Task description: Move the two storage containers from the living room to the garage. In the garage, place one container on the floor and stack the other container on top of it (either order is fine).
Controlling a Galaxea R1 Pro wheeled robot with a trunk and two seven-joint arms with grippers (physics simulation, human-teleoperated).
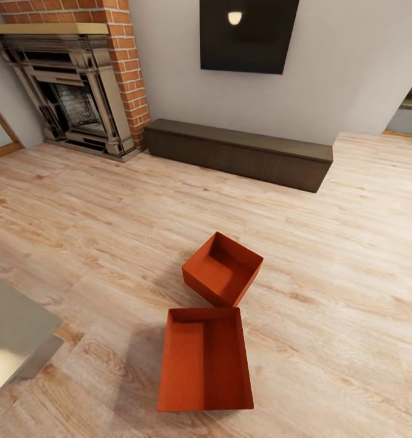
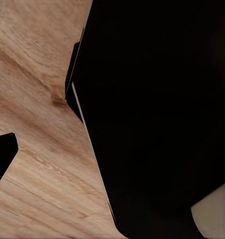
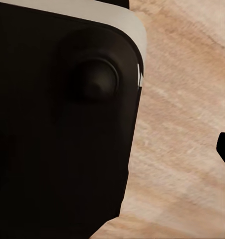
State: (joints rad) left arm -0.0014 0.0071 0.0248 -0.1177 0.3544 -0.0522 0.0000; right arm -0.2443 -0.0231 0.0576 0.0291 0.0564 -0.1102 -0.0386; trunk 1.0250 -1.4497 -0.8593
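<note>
Two orange-red storage containers sit open-top on the pale wood-plank floor point(image 1: 352, 255) of the living room, well short of the garage where they are due to be stacked. The nearer container point(image 1: 206, 359) lies squarely in front of the robot's head camera, its long sides running away from the viewer; the farther container point(image 1: 223, 269) rests just beyond it, turned at an angle so that one corner points back toward its twin, the two close but seemingly not touching. Both stand upright and empty, a posture that should suit lifting by the rims. Behind them a long low dark-brown cabinet point(image 1: 239, 153) runs along the wall under a black TV point(image 1: 248, 35), with a brick fireplace point(image 1: 72, 91) in the room's left corner and a pale grey surface point(image 1: 14, 334) edging in at the near left. The wrist cameras show dark robot bodywork against floor planks, suggesting the arms hang tucked low while the robot lines up its approach; whether the fingers of either arm are spread or closed cannot be told. No container has yet been picked up.
</note>
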